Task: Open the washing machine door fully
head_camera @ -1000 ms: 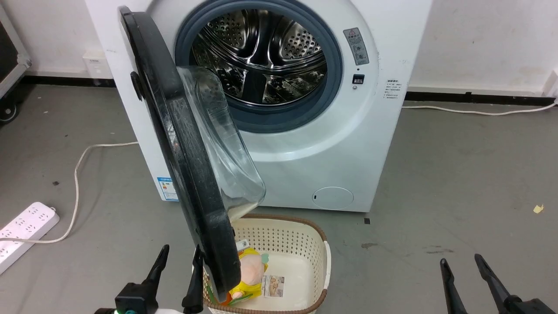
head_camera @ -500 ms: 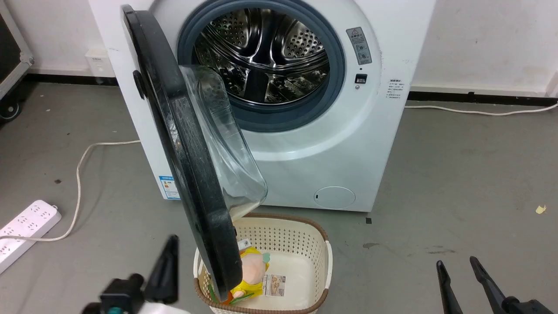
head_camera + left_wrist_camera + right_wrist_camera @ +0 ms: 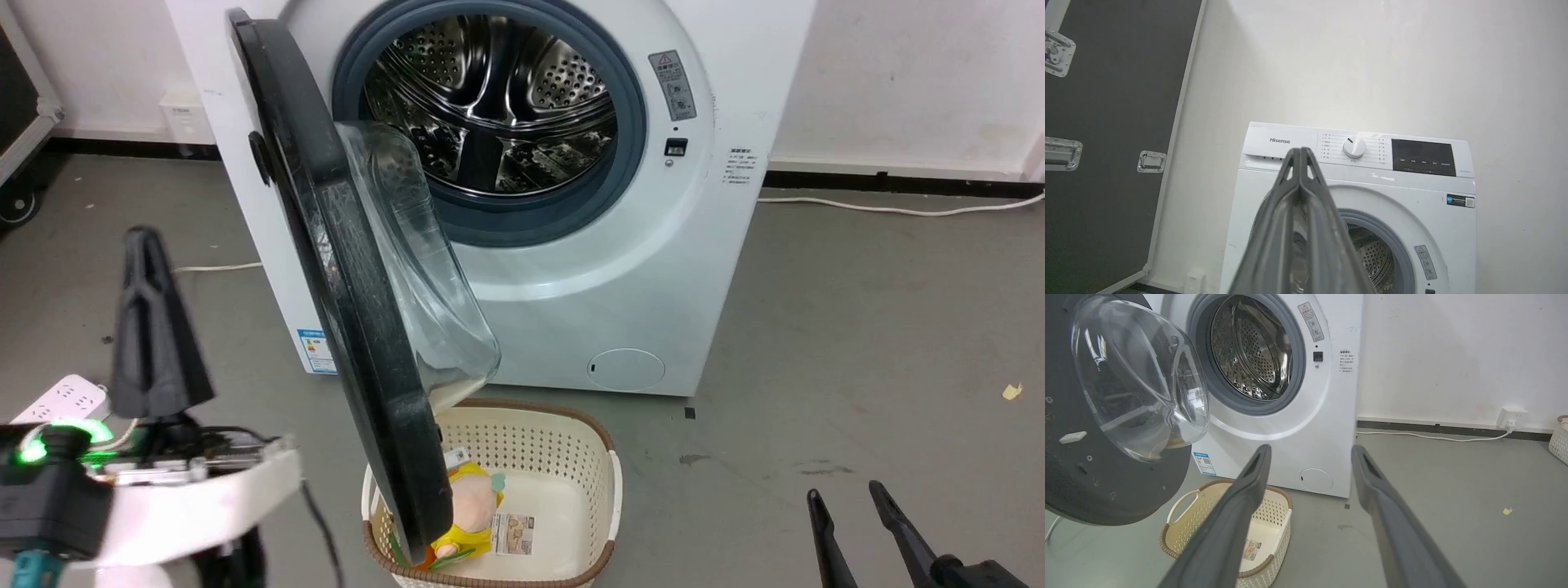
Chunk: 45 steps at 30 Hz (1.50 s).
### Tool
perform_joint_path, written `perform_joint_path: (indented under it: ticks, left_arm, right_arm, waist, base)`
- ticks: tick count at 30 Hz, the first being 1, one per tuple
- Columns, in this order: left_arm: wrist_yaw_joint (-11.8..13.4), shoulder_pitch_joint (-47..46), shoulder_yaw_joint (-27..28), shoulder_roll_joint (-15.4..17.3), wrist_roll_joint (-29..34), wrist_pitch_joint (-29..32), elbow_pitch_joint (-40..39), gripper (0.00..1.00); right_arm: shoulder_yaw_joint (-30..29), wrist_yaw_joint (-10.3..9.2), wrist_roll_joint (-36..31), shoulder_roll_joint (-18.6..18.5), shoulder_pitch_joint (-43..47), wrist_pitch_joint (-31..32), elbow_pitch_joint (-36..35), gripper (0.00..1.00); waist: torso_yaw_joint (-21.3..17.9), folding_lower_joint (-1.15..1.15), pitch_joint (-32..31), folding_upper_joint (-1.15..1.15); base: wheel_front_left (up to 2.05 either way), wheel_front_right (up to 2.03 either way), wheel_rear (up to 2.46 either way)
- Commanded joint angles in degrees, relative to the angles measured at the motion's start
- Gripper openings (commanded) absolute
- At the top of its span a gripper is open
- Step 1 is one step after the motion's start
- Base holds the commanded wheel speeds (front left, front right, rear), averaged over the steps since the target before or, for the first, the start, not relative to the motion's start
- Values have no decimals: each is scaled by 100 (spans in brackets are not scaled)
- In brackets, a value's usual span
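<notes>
The washing machine (image 3: 620, 269) is glossy white, its drum (image 3: 490, 90) shiny perforated steel, its door (image 3: 326, 245) black around clear glass. The basket (image 3: 531, 445) before it is matt plastic.

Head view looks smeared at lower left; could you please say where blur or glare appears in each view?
Head view: the left gripper and its forearm are motion-blurred, while the washing machine is sharp. Left wrist view: the near fingers look soft. Right wrist view: bright reflections streak the washing machine door glass; the right gripper looks soft.
</notes>
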Motion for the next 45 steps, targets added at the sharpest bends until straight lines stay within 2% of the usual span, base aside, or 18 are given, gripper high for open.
perform_joint_path:
  ticks: [1,4,8,13,16,24,30,45]
  left_arm:
    - [-11,-32,-97,0,25,-24,-41,0]
    - [-32,36,-503,-6,112,127,-146,0]
    - [-118,285,-1212,-15,6,621,-37,0]
    - [-239,637,-2078,-19,-105,1227,649,0]
    - [-220,718,-2337,-21,-157,1413,1162,0]
    - [27,546,-2254,-14,-282,1392,2287,0]
    - [123,419,-2070,60,-319,1208,2654,0]
    - [221,486,-1811,275,-514,1131,2748,0]
  right_arm:
    - [13,5,64,27,-65,-26,6,100]
    - [36,5,87,27,-67,-26,10,100]
    - [51,5,116,27,-68,-26,22,100]
    - [41,5,133,27,-78,-26,34,100]
    - [39,5,138,27,-101,-26,43,100]
    - [97,5,173,27,-123,-26,101,100]
    - [128,5,195,27,-96,-26,123,100]
    - [374,5,269,27,-44,-26,175,100]
  waist:
    - [-10,0,-1,0]
    - [-42,0,-1,0]
    - [-77,0,19,0]
    - [-86,0,65,0]
    - [-86,0,96,0]
    - [-83,0,166,0]
    - [104,0,150,0]
    - [1298,0,11,0]
  base:
    - [0,0,0]
    - [0,0,0]
    - [0,0,0]
    - [0,0,0]
    - [0,0,0]
    - [0,0,0]
    - [0,0,0]
    - [0,0,0]
